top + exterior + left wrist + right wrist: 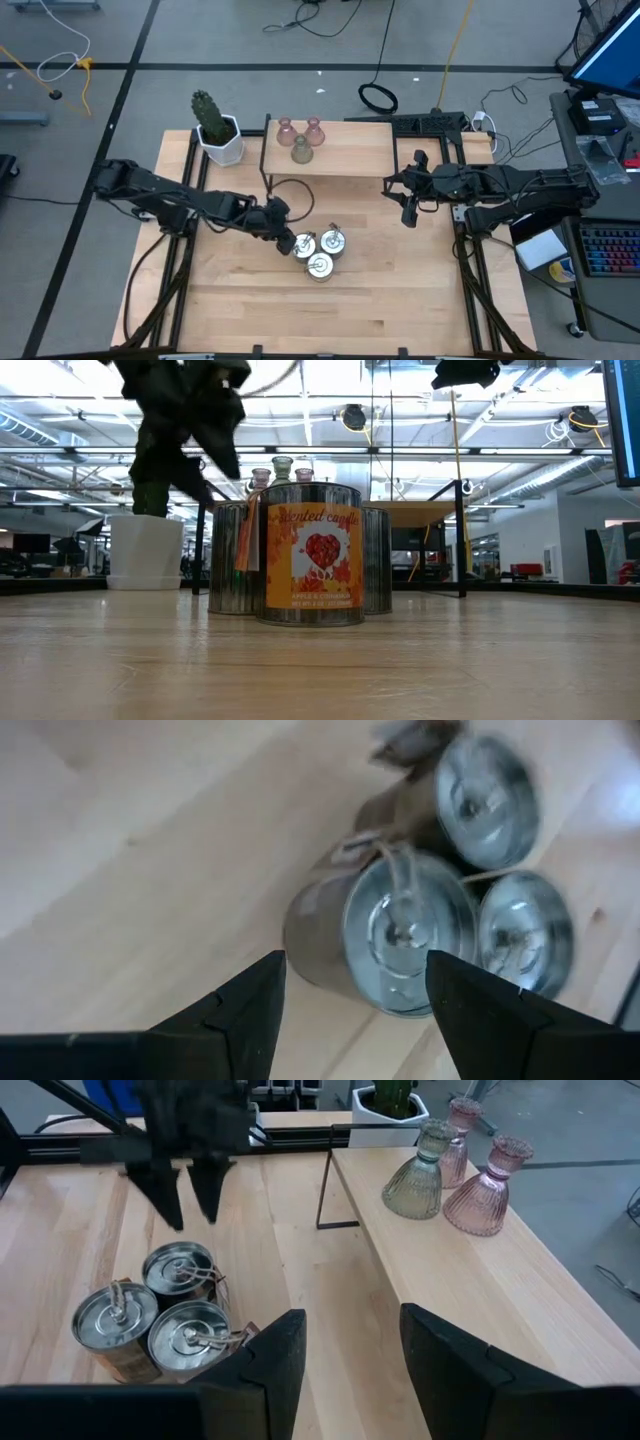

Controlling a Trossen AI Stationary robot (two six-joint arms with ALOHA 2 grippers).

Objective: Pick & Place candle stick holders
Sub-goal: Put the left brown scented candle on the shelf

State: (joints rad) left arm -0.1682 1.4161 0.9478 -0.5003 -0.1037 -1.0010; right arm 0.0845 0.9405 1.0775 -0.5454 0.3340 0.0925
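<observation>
Three silvery lidded tins stand bunched together at the table's middle [320,252]. The nearest one [310,555] carries an orange label. Two pinkish glass candle stick holders [286,130] [314,131] and an olive-green one [301,150] stand on a raised wooden shelf [350,150] at the back. My left gripper [284,237] hovers open just left of and above the tins and slants down; the leftmost tin [400,935] lies ahead between its fingers, untouched. My right gripper [410,212] waits open and empty, high over the table's right side.
A white pot with a green cactus [218,135] stands at the back left beside the shelf. The shelf's thin black legs [325,1190] stand behind the tins. Bare wood lies toward the near edge [320,320]. Cables and a desk lie beyond the table's right side.
</observation>
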